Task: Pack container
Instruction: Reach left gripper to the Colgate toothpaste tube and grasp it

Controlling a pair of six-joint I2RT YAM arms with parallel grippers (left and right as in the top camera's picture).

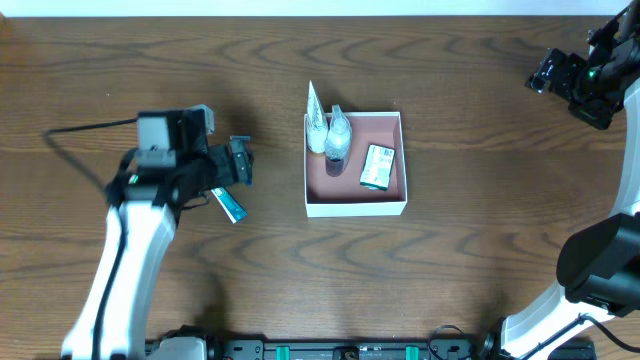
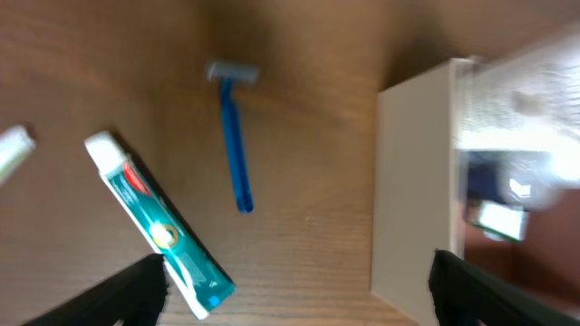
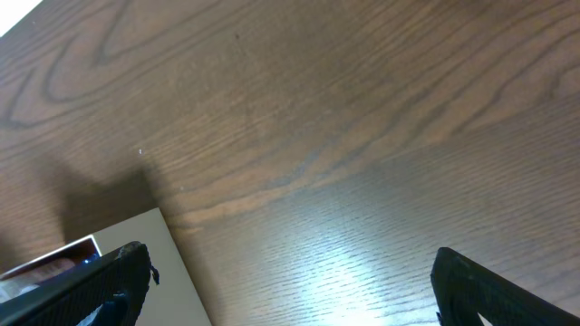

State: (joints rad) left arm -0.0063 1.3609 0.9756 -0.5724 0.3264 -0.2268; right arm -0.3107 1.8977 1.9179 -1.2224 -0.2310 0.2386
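Left end effector [image 2: 297, 288] wide open, empty; teal-white plastic toothpaste tube [image 2: 159, 226] off-centre below | right end effector [image 3: 290, 282] wide open, empty | risk: lopsided closing shoves tube aside.

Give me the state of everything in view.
container, open, partly packed
green soap box, flat inside container
bottle, inside container
toothpaste, lying on table, unpacked
razor, lying on table, unpacked
left fingers, open, empty
right fingers, open, empty
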